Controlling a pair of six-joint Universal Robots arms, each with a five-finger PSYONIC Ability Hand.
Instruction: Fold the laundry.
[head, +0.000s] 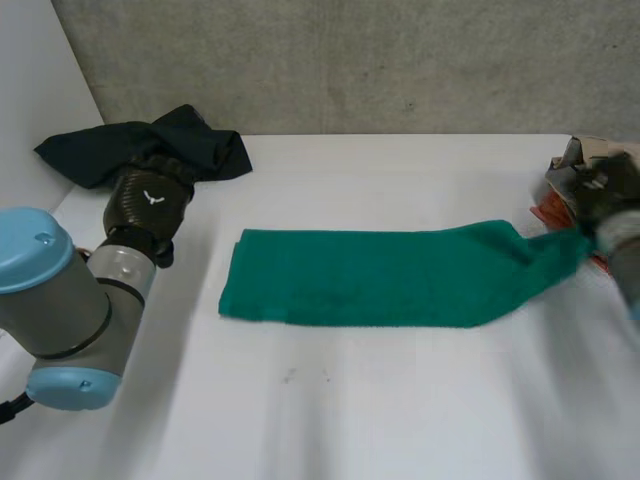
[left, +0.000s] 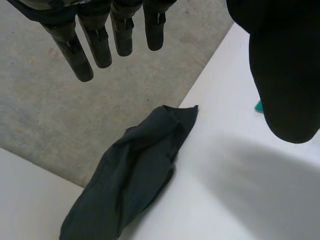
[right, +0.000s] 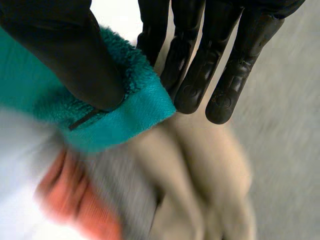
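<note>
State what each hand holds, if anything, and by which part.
The right hand pinches the green towel by a corner; the left hand holds nothing.

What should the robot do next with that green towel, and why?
The right hand pinches one end of the green towel between thumb and fingers, and the towel lies stretched long on the white table. So it should probably carry that end across to the other end, folding the towel in half.
</note>
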